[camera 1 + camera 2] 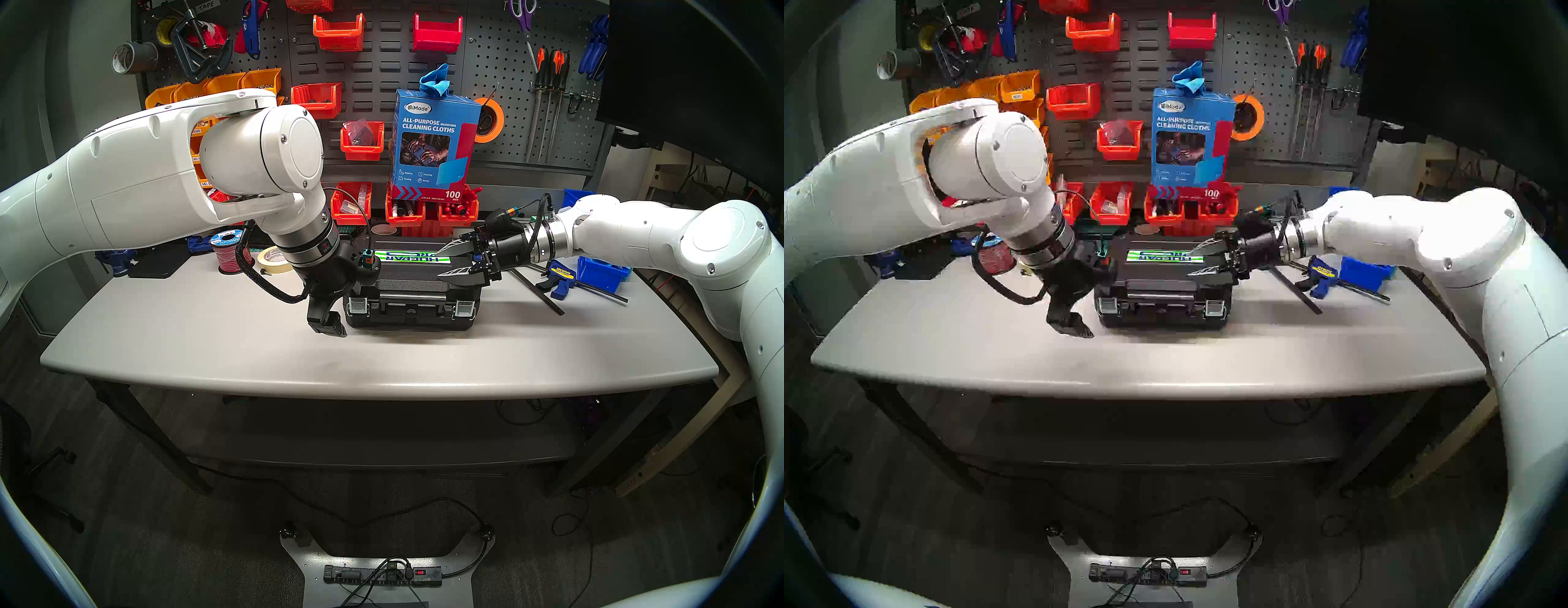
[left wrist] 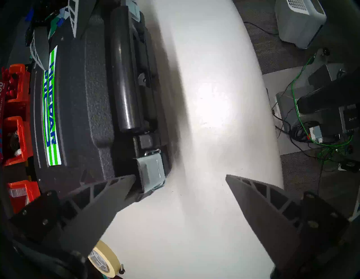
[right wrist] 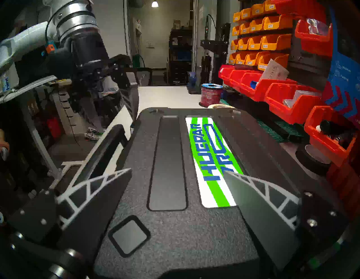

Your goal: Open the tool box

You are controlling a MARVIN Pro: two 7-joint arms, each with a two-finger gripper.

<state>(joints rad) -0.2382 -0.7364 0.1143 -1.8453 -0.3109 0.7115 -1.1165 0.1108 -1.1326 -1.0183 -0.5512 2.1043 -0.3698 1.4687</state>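
The left gripper [image 2: 180,176], jaws wide and empty, should hook its inner fingertip [image 2: 130,178] under the adjacent latch [image 2: 152,171], seemingly touching, while the spread, empty right gripper [image 3: 177,173] steadies the tool box [image 1: 407,280].

tool box [image 3: 175,233] label "HUEPAR", cloth box [image 1: 432,144] "100"

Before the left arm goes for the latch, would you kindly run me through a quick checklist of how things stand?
1. Tool box lid shut, flat on table: ok.
2. Left gripper open and empty: ok.
3. One of its fingertips beside the near latch; contact: cannot tell.
4. Far latch still down: ok.
5. Right gripper open over the lid; pressing on it: cannot tell.
6. Handle folded flat, clear of the latches: ok.
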